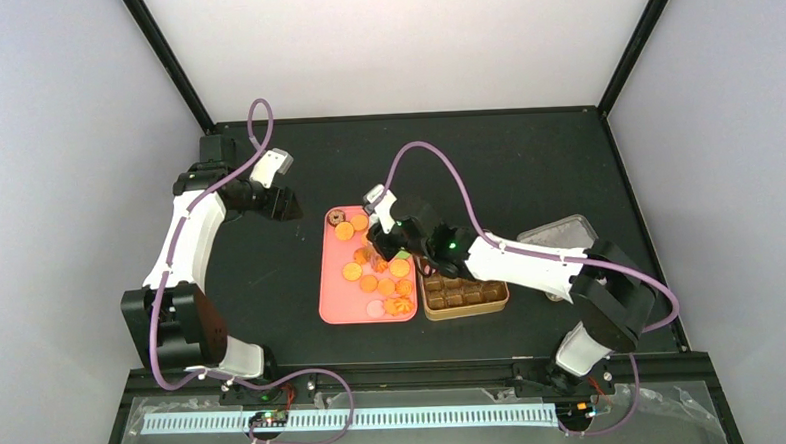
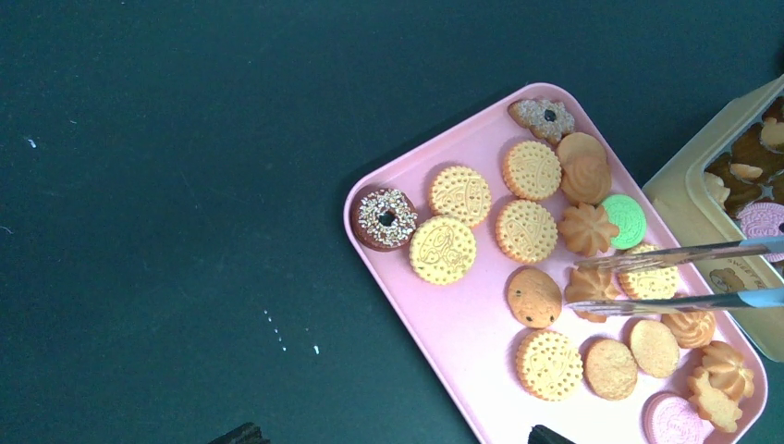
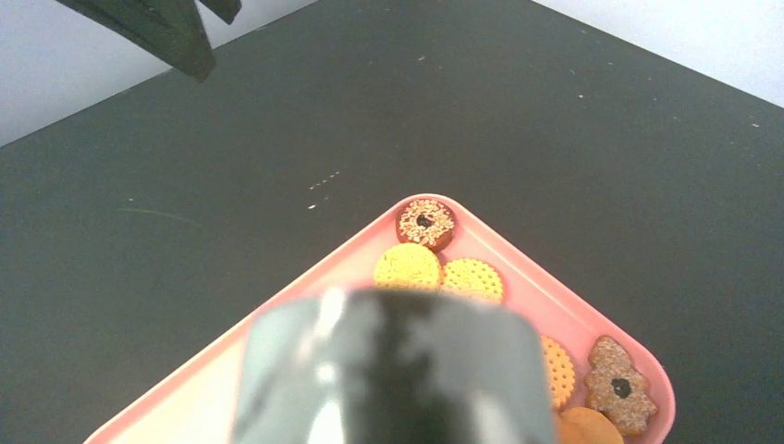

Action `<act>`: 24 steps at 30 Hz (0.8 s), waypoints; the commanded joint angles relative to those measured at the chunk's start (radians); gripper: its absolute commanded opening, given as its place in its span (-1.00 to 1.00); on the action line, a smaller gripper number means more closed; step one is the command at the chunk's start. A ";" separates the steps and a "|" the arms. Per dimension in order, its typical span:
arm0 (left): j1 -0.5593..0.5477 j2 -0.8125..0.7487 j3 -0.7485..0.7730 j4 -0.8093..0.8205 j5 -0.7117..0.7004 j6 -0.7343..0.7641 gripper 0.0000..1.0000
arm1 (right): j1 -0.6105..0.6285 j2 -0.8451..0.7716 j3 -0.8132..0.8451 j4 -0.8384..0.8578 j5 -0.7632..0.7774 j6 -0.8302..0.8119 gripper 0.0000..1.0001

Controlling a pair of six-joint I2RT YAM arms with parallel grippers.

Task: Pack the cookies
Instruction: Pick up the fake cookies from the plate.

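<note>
Cookies lie mostly on the pink tray, a few in the tin just beside it on the right. R gripper is closed on the tongs over the tray. Tong arms stand narrow, w/ one swirl cookie between the tips; contact not clear. L gripper hangs left of the tray, fingers wide, holding nothing.

Roughly 20 cookies on 1 tray, 1 box, 1 tongs.
</note>
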 commanded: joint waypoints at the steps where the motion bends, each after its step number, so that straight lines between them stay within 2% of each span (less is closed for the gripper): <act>1: 0.010 -0.013 0.011 -0.024 -0.002 0.019 0.51 | 0.024 -0.006 -0.032 0.024 -0.002 0.019 -0.40; 12: 0.012 -0.019 0.009 -0.019 -0.001 0.016 0.50 | 0.065 -0.050 -0.056 0.009 0.048 0.019 -0.42; 19: 0.014 -0.030 0.010 -0.014 0.000 0.012 0.49 | 0.065 -0.058 0.000 -0.023 0.060 0.011 -0.42; 24: 0.016 -0.033 0.009 -0.015 0.004 0.014 0.49 | 0.065 -0.052 0.016 -0.033 0.066 -0.015 -0.32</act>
